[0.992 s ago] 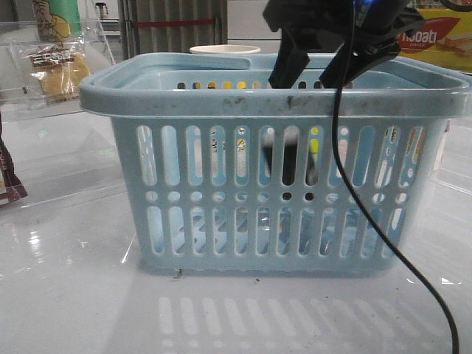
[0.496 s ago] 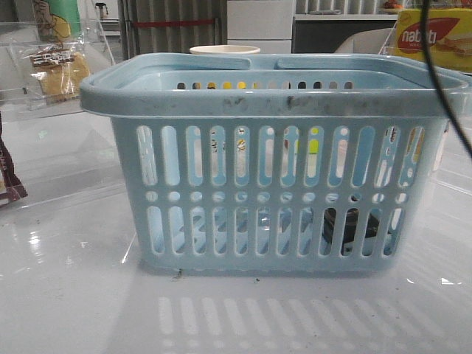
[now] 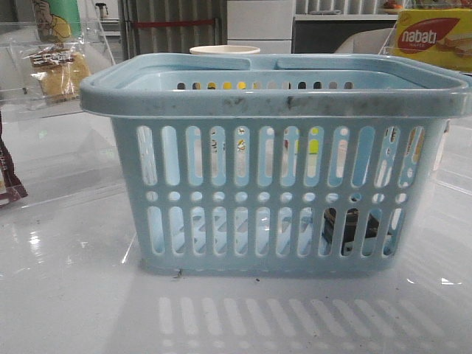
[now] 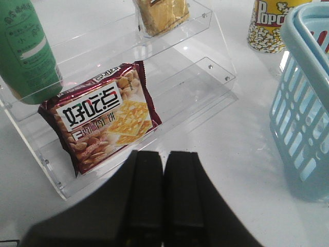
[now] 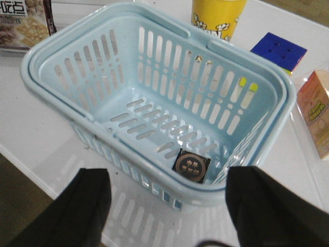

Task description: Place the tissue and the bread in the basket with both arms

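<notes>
The tissue (image 5: 192, 165) lies in a corner of the basket (image 5: 61, 46); the front view shows only dark bits through the slots. The bread (image 3: 61, 71) sits far from the basket. The left gripper (image 4: 164, 198) is closed, empty. The right gripper (image 5: 167, 206) is wide open, empty.

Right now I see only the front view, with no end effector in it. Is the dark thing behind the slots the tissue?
Observer: Yes. The right wrist view shows the tissue lying flat in a corner of the floor of the basket.
Operator: And the right end effector?
Observer: The right end effector is open and empty, looking down into the basket.
Operator: Does the left one hold the bread?
Observer: No. The left end effector is shut on nothing; the bread sits on a clear shelf.
</notes>
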Robot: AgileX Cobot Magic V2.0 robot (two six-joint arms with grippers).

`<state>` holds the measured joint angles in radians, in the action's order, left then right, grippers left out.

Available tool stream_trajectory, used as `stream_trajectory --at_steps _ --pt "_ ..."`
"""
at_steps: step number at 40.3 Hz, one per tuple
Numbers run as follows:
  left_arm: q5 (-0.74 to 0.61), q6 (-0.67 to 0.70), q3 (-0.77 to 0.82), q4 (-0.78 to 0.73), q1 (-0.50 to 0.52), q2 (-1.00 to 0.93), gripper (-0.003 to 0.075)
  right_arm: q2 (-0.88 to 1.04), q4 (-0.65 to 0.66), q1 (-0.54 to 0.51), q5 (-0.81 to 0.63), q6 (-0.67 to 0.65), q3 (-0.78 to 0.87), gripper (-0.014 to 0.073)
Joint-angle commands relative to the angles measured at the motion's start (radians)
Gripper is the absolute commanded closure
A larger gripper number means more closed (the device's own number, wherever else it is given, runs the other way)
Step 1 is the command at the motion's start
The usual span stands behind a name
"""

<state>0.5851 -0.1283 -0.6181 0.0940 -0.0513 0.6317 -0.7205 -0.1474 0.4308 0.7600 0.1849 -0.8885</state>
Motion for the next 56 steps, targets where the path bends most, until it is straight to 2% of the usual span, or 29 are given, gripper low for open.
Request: stream_trajectory --at_steps 1,8,31,41,45,50,52,56 --pt "-0.078 0.005 -0.028 0.009 -0.007 0.006 0.0628 0.067 -0.002 0.000 -0.066 0.011 0.041 0.0023" --pt "-0.078 0.005 -0.028 0.009 -0.007 0.006 0.0628 0.106 -0.002 0.000 -0.065 0.011 0.104 0.0023" --pt "-0.078 0.005 -0.028 0.009 -0.007 0.006 0.0628 0.104 -0.002 0.000 -0.047 0.011 0.108 0.0023" --pt "-0.143 0.005 -0.028 0.009 -0.007 0.008 0.0619 0.104 -0.002 0.000 -0.047 0.011 0.108 0.0023" --pt "-0.178 0.005 -0.030 0.009 -0.007 0.017 0.0545 0.104 -0.002 0.000 -0.047 0.011 0.108 0.0023" --pt "-0.165 0.005 -0.078 0.009 -0.007 0.073 0.0296 0.104 -0.002 0.000 -0.047 0.011 0.108 0.0023" --pt "-0.142 0.005 -0.112 0.009 -0.007 0.108 0.0225 0.104 -0.002 0.000 -0.047 0.011 0.108 0.0023" --pt "-0.085 0.005 -0.192 0.009 -0.007 0.200 0.0167 0.104 -0.002 0.000 -0.047 0.011 0.108 0.0023"
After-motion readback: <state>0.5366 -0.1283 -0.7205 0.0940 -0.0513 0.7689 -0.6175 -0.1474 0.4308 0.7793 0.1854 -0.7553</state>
